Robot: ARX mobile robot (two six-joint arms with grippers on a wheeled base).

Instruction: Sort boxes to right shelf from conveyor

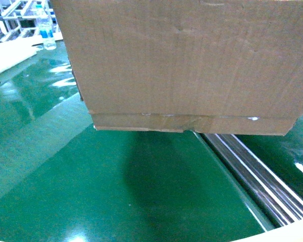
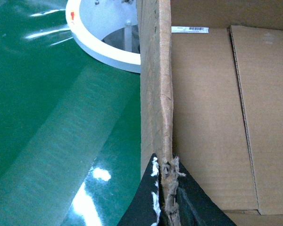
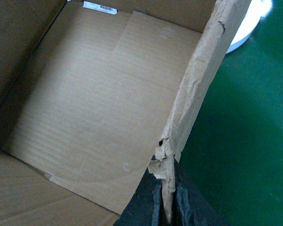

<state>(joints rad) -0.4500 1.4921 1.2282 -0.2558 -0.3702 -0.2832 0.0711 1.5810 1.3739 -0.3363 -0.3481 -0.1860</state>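
Observation:
A large brown cardboard box [image 1: 187, 60] fills the top of the head view, held up above the dark-green conveyor [image 1: 116, 186], with its shadow on the belt below. My left gripper [image 2: 166, 197] is shut on the box's ragged left wall [image 2: 155, 94]. The right gripper [image 3: 168, 202] is shut on the torn right wall [image 3: 203, 80]. Both wrist views look down into the empty box [image 3: 94, 103]. Neither gripper shows in the head view. The right shelf is out of view.
A metal rail [image 1: 257, 171] runs diagonally at the belt's right side. A water bottle [image 1: 47, 30] stands on the green surface at far left. The conveyor's cream-white rim [image 2: 101, 47] curves along the bottom of the head view.

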